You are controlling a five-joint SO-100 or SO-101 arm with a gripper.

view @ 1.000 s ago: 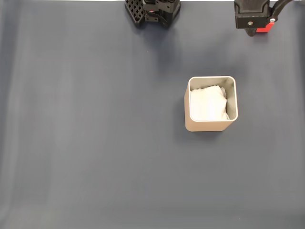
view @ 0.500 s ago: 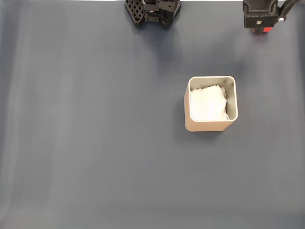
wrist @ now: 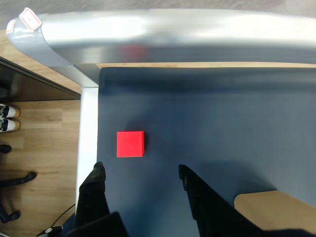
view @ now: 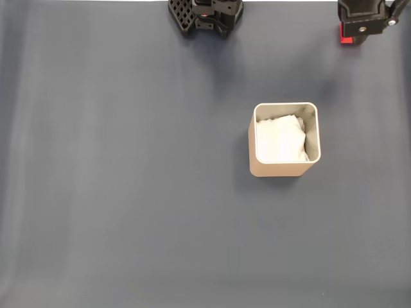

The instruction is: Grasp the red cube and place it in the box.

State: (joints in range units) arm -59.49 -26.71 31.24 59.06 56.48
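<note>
Cube (wrist: 130, 144) lies red and flat on the dark blue surface (wrist: 222, 128) in the wrist view, just above the wide-spread hand (wrist: 140, 173), nearer its left finger (wrist: 94, 190), untouched. Fixed view shows the beige box (view: 283, 167), white padding (view: 280, 141) inside, mid-surface. No readable writing.

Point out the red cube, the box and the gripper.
red cube (wrist: 130, 144), wrist view, middle of its top face.
box (view: 282, 169), fixed view, its beige front wall.
gripper (wrist: 140, 170), wrist view, midway between its open fingertips.
</note>
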